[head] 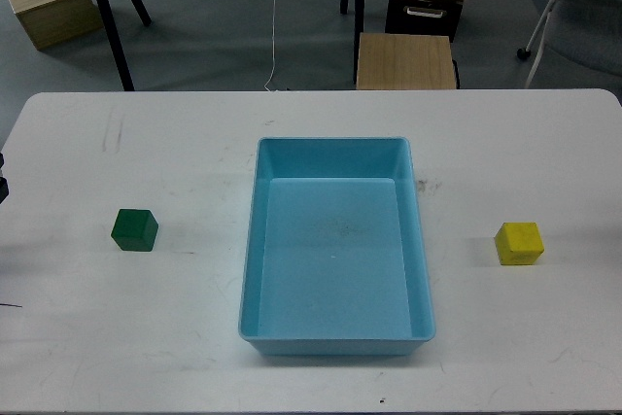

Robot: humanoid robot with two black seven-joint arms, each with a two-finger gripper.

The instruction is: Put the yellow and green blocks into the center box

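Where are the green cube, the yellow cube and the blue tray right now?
Small dark green matte cube (134, 229): head view, front face.
Small bright yellow matte cube (519, 243): head view, front face.
Large light-blue rectangular plastic tray (335, 146): head view, far rim.

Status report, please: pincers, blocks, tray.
Pincers not in view. Green block left of blue tray, yellow block right, both on table. Tray empty. No obstruction.

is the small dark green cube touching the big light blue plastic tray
Apart. The head view shows bare white table between the small dark green cube and the large light-blue plastic tray's left wall.
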